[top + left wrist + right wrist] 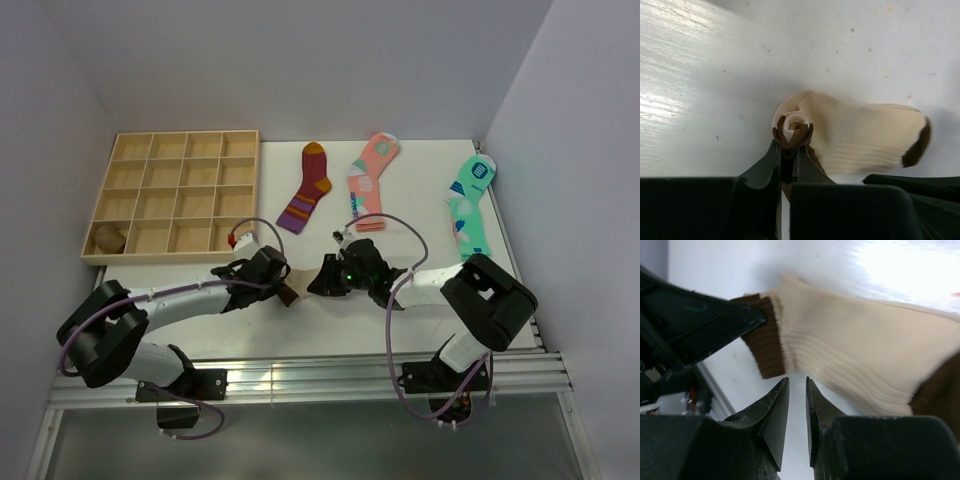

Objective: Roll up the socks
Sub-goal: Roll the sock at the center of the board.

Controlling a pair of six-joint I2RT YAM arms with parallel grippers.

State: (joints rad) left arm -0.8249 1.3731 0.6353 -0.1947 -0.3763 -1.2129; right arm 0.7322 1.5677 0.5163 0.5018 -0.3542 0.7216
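Note:
The beige sock [302,280] lies on the white table between my two grippers. In the left wrist view its body [860,135] stretches right to a dark brown toe, and its brown-banded end is coiled into a small roll [794,129]. My left gripper [786,145] is shut on that rolled end. In the right wrist view the beige sock [855,350] lies just beyond my right gripper [797,382], whose jaws stand narrowly apart with nothing between them. A brown rolled sock [108,237] sits in the tray's near-left compartment.
A wooden divided tray [180,150] stands at the back left. A maroon striped sock [308,188], a pink patterned sock [370,180] and a mint-green sock [470,205] lie flat along the back. A metal rail runs along the table's near edge.

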